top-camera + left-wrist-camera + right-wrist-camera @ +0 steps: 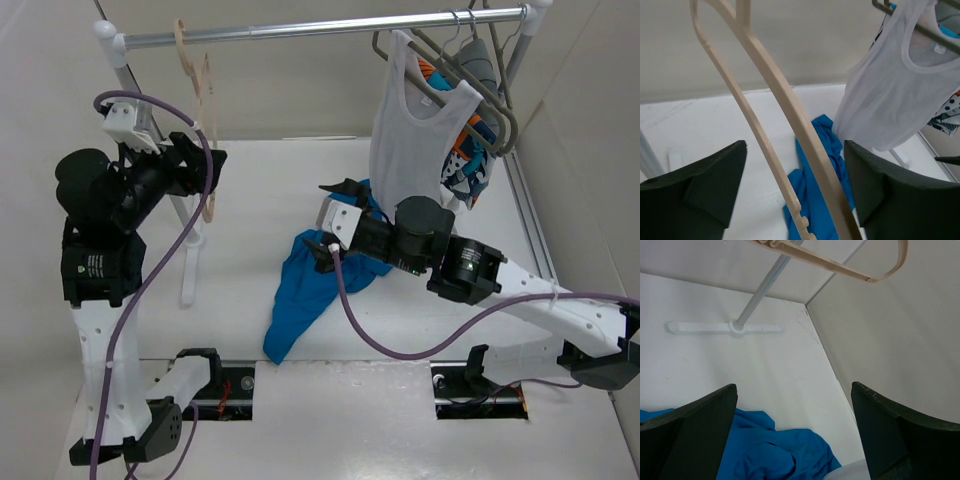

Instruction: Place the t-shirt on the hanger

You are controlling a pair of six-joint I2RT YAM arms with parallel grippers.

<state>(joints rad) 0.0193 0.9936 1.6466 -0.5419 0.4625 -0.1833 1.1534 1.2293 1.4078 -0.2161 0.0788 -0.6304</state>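
Note:
The pale beige wooden hanger (196, 95) hangs by its hook from the rail at the back left. My left gripper (207, 165) is open, with the hanger's bars (772, 100) passing between its fingers; I cannot tell whether they touch. The blue t-shirt (305, 290) lies crumpled on the table in the middle, and it also shows in the left wrist view (821, 165). My right gripper (322, 222) is open and empty high above the t-shirt. The hanger's end shows at the top of the right wrist view (840, 265).
A metal rail (330, 27) spans the back. At its right end, grey hangers (470, 75) carry a white tank top (410, 130) and a patterned garment (470, 165). The rack's white foot (722, 328) rests on the table at the left. White walls enclose the table.

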